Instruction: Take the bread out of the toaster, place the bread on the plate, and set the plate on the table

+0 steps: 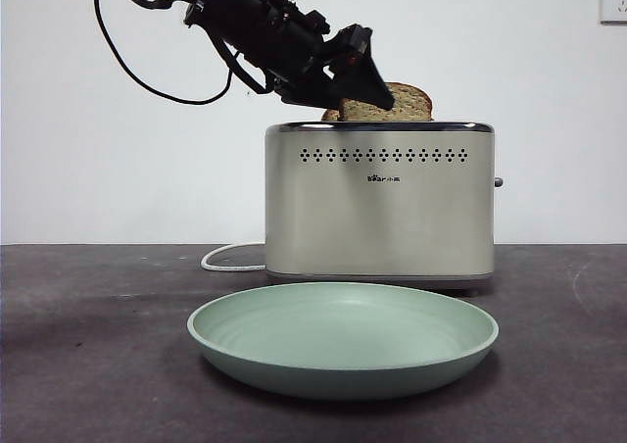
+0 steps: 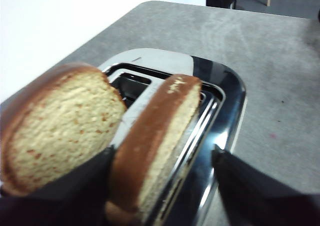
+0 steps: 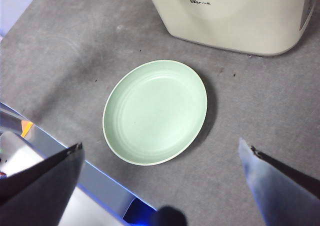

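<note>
The table [image 1: 78, 365] spreads out dark and matte, and on it the toaster [image 1: 380, 200] stands square and upright, cream sides, chrome rim, white cord [image 1: 227, 257] trailing off behind its corner. Just in front of it, lying flat on the tabletop and apart from the toaster's base, sits the plate [image 1: 343, 361], pale mint and bare. Up top, a black arm reaches in from high on the side, and the left gripper [image 2: 162, 158] is right down over the toaster's slots, jaws spread wide around the bread [image 2: 152, 146], one jaw wedged in the gap between the two slices, the other out over the chrome rim; whether either jaw touches the crust can't be told. The bread stands upright in its slot, sticking up above the rim. The second slice [image 2: 57, 128] rises from the neighbouring slot, just outside the jaws. The right gripper [image 3: 160, 161] hangs high above the plate, jaws gaping wide with nothing between them, well clear of everything.
</note>
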{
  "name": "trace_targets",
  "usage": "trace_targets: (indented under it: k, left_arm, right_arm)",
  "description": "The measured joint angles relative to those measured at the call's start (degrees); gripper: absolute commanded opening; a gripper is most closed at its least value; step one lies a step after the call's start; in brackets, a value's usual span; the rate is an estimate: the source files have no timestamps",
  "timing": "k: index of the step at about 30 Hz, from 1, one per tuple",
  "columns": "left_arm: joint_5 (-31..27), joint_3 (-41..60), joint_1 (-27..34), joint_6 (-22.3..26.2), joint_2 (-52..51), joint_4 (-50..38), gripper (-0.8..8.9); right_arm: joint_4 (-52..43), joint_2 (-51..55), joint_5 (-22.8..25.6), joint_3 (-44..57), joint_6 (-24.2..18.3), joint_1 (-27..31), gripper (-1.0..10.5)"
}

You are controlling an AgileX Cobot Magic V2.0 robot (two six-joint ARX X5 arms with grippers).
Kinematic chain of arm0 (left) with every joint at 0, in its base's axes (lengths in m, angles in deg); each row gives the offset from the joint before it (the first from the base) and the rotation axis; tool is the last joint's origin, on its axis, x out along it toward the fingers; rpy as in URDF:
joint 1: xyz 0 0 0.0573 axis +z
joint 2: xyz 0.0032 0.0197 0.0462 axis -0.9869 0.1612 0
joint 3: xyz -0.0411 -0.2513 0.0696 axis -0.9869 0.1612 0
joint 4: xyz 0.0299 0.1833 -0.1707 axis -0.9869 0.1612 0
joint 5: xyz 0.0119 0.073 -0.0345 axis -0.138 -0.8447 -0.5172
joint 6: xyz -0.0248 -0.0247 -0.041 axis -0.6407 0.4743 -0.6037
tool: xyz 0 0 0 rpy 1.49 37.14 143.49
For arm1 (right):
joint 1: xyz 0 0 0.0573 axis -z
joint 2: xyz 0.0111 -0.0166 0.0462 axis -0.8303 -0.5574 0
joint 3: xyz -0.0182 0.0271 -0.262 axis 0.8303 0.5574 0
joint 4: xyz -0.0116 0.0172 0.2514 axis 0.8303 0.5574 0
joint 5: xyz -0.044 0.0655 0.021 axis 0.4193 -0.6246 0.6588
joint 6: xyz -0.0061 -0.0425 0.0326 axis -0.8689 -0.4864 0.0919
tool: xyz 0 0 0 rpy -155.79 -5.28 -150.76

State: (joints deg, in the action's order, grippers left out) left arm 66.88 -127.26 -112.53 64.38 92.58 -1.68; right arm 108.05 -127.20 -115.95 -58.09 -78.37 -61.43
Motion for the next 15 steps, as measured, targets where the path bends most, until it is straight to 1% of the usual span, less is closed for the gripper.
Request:
trace_targets:
  k: [11, 15]
  left_arm:
    - [-0.6, -0.1, 0.3, 0.2, -0.1, -0.5, -0.08]
    - [-0.6, -0.6, 0.4, 0.2, -0.4, 1.0, -0.08]
  right_arm:
    - [0.0, 0.0, 0.0, 0.0, 0.0, 0.0, 6.0]
    - [0.0, 0.0, 0.0, 0.0, 0.0, 0.0, 6.0]
